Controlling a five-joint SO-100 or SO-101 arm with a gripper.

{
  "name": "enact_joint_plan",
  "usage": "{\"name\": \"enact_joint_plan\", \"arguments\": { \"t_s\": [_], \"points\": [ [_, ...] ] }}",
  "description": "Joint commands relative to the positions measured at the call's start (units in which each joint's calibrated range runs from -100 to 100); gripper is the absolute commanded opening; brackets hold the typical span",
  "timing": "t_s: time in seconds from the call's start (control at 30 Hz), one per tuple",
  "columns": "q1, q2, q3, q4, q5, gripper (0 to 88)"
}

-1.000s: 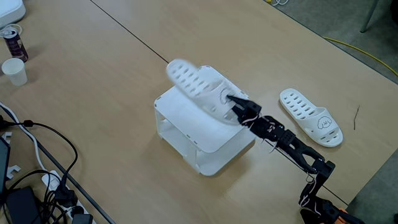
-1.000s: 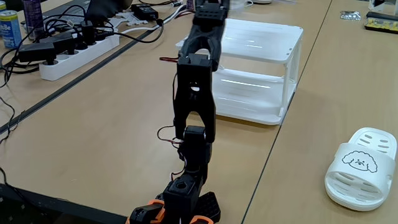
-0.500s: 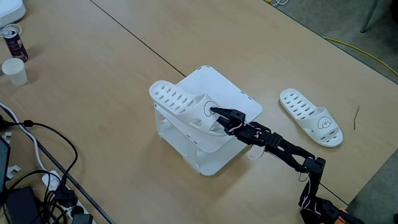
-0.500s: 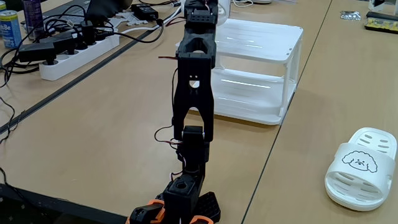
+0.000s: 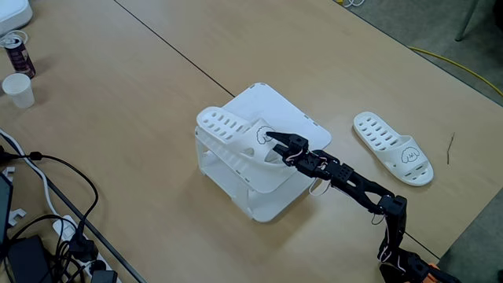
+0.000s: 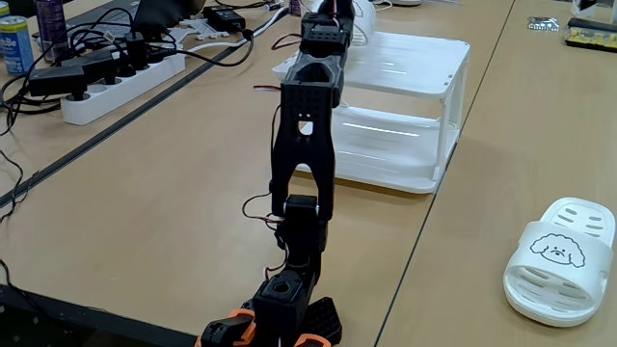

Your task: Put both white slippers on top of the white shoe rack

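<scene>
Up on the rack (image 5: 279, 118), one slipper (image 5: 232, 135) lies along the top's left edge as the high fixed view shows it, its strap pinched in the gripper (image 5: 273, 141). Right of the rack, well apart, the other slipper (image 5: 392, 147) lies on the table (image 5: 118, 94).

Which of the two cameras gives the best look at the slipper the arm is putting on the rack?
The fixed view from above: the slipper lies at the near-left edge of the white shoe rack, strap at the gripper. In the low fixed view from behind the arm, the arm blocks it; the rack shows there.
</scene>
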Motion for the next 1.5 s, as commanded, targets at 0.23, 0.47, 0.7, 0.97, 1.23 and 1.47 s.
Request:
{"name": "enact_joint_plan", "arguments": {
  "t_s": [0.23, 0.47, 0.7, 0.97, 1.23, 1.47],
  "points": [
    [-0.65, -2.37, -1.63, -0.39, 0.42, 8.3],
    [-0.49, -2.37, 1.26, -0.39, 0.42, 9.3],
    [-0.32, -2.37, 1.35, -0.39, 0.42, 18.1],
    [-2.96, -3.04, 1.44, -0.39, 0.42, 18.1],
    [-5.01, -3.55, 4.33, -0.39, 0.42, 18.1],
    [-3.45, -4.98, 5.05, -0.3, 0.42, 18.1]
  ]
}}
